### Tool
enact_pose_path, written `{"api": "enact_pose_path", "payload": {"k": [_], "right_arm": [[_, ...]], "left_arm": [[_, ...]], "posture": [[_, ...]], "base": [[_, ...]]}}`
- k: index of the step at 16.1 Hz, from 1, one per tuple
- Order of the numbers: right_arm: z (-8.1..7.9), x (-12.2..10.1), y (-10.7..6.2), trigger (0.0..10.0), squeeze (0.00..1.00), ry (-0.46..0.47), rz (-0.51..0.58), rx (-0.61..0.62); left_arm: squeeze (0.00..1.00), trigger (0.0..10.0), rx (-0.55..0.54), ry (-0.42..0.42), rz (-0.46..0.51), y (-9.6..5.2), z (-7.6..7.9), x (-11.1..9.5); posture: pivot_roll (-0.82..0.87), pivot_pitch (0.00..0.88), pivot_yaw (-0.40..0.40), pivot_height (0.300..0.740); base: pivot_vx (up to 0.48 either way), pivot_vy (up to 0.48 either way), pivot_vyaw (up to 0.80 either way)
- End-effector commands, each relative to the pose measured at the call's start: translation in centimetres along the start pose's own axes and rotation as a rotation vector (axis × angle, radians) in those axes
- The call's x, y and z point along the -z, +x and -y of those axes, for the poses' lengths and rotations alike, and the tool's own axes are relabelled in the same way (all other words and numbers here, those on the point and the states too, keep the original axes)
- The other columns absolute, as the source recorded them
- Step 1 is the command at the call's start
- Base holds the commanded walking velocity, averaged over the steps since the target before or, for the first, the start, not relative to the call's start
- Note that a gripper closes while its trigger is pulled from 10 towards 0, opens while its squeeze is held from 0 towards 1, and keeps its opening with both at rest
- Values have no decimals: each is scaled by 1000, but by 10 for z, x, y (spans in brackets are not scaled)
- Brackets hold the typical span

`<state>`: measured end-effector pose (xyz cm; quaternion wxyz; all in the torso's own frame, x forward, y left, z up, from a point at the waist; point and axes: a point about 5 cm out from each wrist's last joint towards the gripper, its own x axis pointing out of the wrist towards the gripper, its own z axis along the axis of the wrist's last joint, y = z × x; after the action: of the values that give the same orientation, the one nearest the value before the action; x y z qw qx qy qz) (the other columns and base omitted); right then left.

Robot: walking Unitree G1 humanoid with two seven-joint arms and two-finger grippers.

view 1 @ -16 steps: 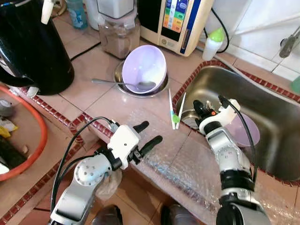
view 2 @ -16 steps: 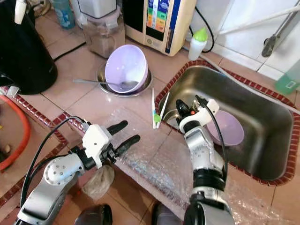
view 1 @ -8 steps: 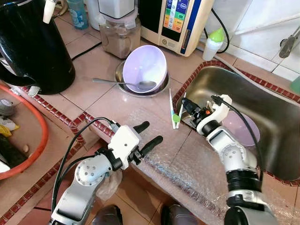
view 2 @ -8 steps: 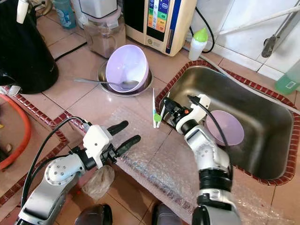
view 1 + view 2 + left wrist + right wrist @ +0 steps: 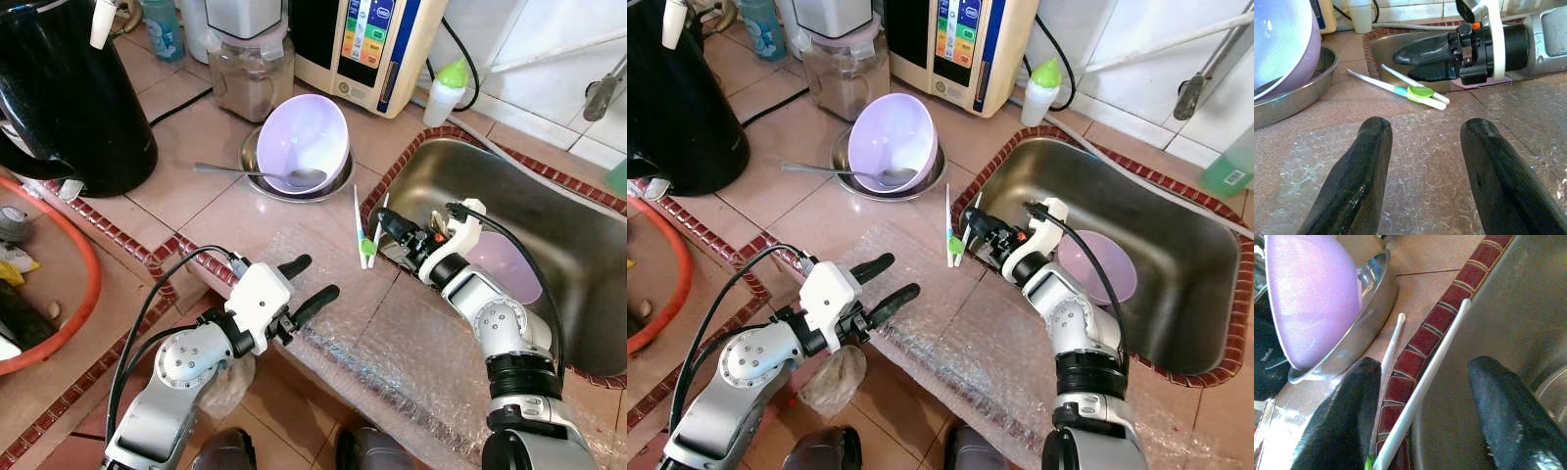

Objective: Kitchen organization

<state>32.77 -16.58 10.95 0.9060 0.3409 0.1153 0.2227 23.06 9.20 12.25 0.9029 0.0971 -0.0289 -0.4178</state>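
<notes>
Right tool beside chopsticks

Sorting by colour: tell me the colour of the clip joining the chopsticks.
The clip is green, on white chopsticks. The left wrist view shows it best.

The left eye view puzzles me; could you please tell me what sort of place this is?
Most likely a home kitchen: a tiled counter with a steel sink, a black kettle and a purple bowl.

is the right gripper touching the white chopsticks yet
Apart. In the right wrist view the open black fingers straddle one stick of the white chopsticks, with clear gaps on both sides.
</notes>
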Motion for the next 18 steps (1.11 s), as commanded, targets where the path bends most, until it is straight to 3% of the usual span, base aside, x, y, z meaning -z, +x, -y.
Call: {"api": "enact_pose_path", "payload": {"k": [1, 7, 8, 9, 10, 11, 18], "right_arm": [[3, 7, 0, 10000, 1000, -7, -50, -4], [1, 20, 10, 10000, 1000, -24, -123, -41], [0, 21, 12, 10000, 914, -20, -128, -44], [-1, 24, 15, 10000, 263, -25, -147, -50], [-2, 26, 17, 10000, 0, -20, -156, -59], [-2, 28, 18, 0, 0, -18, -166, -70], [8, 36, 12, 0, 0, -11, -191, -51]], "left_arm": [[0, 10000, 25, -6, -12, -1, 5, 2], [0, 10000, 25, -13, -18, -3, 8, 2], [0, 10000, 24, -14, -18, -4, 8, 2], [0, 10000, 27, -17, -17, -5, 9, 1], [0, 10000, 37, -25, -19, -6, 11, 1], [0, 10000, 50, -33, -19, -7, 13, 1], [0, 10000, -49, 18, 52, -1, -9, -14]], "posture": [[21, 119, -41, 740], [28, 124, -46, 740], [28, 124, -46, 740], [44, 130, -59, 740], [49, 134, -61, 740], [49, 134, -61, 740], [42, 125, -59, 740]], "base": [[0, 0, 0], [0, 0, 0], [0, 0, 0], [0, 0, 0], [0, 0, 0], [0, 0, 0], [0, 0, 0]]}}
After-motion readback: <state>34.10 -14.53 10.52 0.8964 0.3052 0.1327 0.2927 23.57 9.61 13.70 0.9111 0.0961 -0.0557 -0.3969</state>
